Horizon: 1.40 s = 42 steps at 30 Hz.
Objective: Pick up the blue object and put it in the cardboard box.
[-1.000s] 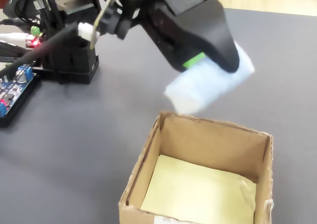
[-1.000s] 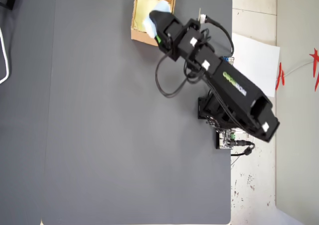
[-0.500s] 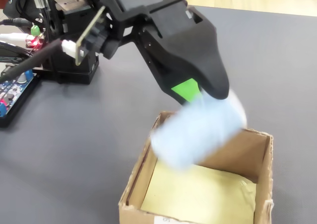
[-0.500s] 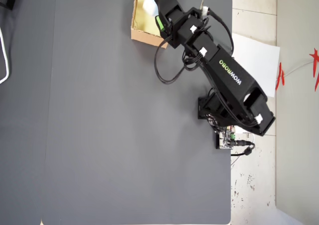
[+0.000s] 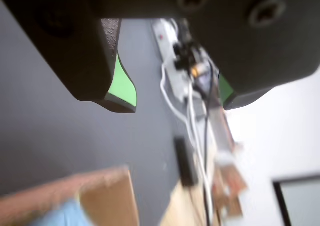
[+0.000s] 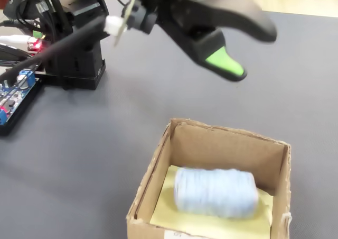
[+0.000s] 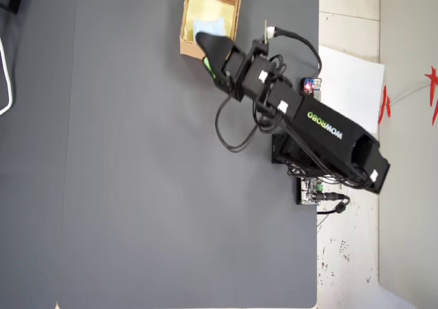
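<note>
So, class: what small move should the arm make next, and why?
Probably just pull back from the cardboard box. The blue object already lies inside on its floor, and the gripper is open, empty and above the box, so nothing remains to carry.

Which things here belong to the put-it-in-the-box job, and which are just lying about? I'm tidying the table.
Part of the job:
- blue roll, lying inside the box
- cardboard box
- gripper, open and empty above the box

Just lying about:
- circuit board with wires, at the table edge
- white paper sheet beside the table
</note>
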{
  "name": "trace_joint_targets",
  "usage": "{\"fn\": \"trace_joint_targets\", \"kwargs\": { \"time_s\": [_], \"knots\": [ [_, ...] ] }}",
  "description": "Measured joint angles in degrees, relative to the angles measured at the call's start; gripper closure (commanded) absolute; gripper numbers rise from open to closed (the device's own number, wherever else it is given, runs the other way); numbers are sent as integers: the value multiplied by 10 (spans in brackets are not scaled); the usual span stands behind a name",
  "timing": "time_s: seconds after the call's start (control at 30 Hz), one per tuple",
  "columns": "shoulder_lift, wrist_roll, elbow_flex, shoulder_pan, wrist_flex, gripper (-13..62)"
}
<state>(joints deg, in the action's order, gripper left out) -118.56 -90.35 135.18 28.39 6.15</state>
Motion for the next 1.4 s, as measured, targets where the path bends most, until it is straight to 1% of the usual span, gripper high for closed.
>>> {"fn": "trace_joint_targets", "kwargs": {
  "time_s": [0.17,0.2,0.43,0.5,0.7,0.93,1.13,1.4],
  "knots": [
    [-41,-6,58,-80,-24,154],
    [-56,-6,83,-112,-30,154],
    [-98,-7,164,-211,-46,153],
    [-99,-7,176,-214,-48,153],
    [-120,-17,308,-226,-59,154],
    [-120,-21,371,-233,-64,154],
    [-120,-25,408,-234,-100,154],
    [-120,-25,412,-233,-98,154]
  ]
}}
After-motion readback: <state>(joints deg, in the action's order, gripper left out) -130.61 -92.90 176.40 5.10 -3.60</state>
